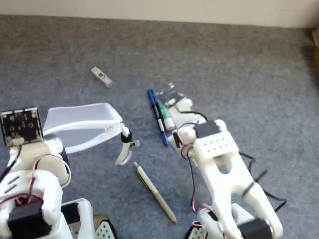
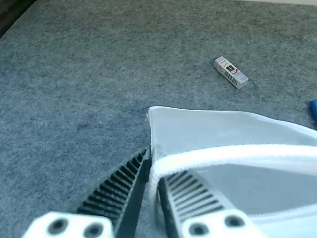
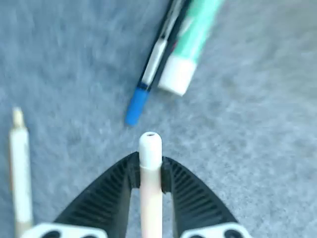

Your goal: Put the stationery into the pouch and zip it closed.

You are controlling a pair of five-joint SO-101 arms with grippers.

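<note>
My left gripper [image 2: 153,171] is shut on the rim of the white pouch [image 2: 223,134], which it holds up with its mouth open. In the high view the pouch [image 1: 79,124] stands at the left. My right gripper [image 3: 149,166] is shut on a white pen [image 3: 150,153] and hovers just short of the blue pen [image 3: 148,74] and the green marker [image 3: 190,44]. These two lie side by side mid-table, blue pen [image 1: 157,117] and green marker [image 1: 166,115]. A beige pen [image 1: 154,193] lies nearer the arms, also beige pen [image 3: 20,163].
A small white eraser [image 1: 101,76] lies on the grey carpet beyond the pouch, also eraser [image 2: 231,72]. My right gripper's camera board shows at the far end of the pens. A white tab with a black piece [image 1: 124,144] hangs off the pouch's right corner.
</note>
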